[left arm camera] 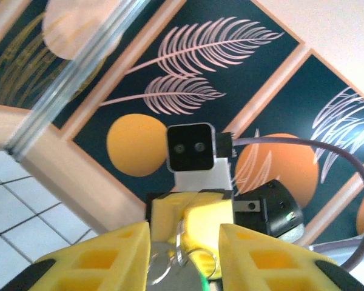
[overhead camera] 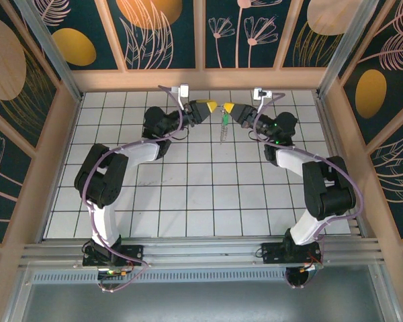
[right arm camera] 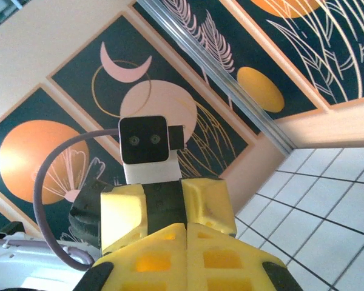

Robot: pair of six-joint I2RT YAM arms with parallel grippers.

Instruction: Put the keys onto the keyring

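A: How did the left claw (left arm camera: 185, 267) stand?
B: Open, its yellow fingers (left arm camera: 97, 260) apart at the bottom of its wrist view, with silver metal and a speck of green in the gap; I couldn't tell if either finger touched them
A: And the right claw (right arm camera: 187, 248)?
B: Pinched shut, tips pressed together. In the left wrist view a thin wire loop ran into those tips, so I judged it was gripping the keyring (overhead camera: 221, 133)
A: Where was it all?
B: Upper middle of the overhead view, both claws tip to tip over the worktop (overhead camera: 188, 194). The key (overhead camera: 225, 119), green head showing, sat just under the right claw's tip and the keyring dangled below it in the frame
A: Which step?
B: The threading, or just past it; whether the key was truly on the loop was too small to tell
A: Next move?
B: I'd say the left claw had to back away straight without snagging the loop, while the right held firm
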